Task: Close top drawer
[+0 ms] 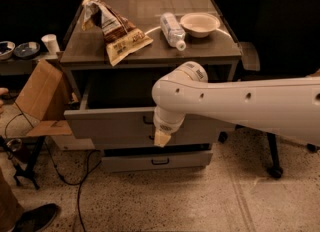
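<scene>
The top drawer (107, 122) of the grey cabinet stands pulled out toward me, its dark inside showing above the flat grey front panel. Its small dark handle (146, 120) sits at the panel's centre, partly hidden by my arm. My white arm reaches in from the right, and its gripper (161, 137) points down against the drawer front, just below and right of the handle. Its tan tip is what shows.
On the cabinet top (200, 51) lie a chip bag (114, 31), a plastic bottle (172, 30) and a bowl (200, 23). A lower drawer (157, 161) sits beneath. A cardboard box (42, 96) stands at left, cables and a shoe lie on the floor, and a dark chair (287, 31) is at right.
</scene>
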Robot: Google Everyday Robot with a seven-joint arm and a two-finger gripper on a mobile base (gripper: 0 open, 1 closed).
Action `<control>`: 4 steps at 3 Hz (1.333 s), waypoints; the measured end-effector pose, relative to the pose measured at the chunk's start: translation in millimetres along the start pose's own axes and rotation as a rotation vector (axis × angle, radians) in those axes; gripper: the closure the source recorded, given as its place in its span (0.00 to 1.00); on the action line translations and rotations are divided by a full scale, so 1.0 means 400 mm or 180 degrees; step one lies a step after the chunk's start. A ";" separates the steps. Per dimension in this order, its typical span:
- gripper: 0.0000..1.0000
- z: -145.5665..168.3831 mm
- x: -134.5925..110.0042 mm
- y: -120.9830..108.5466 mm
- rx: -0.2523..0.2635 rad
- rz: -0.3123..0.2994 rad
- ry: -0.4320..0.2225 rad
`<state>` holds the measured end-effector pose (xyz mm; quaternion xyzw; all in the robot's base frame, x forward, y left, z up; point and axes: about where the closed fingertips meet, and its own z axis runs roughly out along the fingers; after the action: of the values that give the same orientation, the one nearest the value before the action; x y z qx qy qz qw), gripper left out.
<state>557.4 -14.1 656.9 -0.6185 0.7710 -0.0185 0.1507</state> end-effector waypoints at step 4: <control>0.00 -0.025 -0.165 -0.090 0.0249 -0.0337 0.0011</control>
<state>601.6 39.2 688.2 -0.6520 0.7361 -0.0576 0.1723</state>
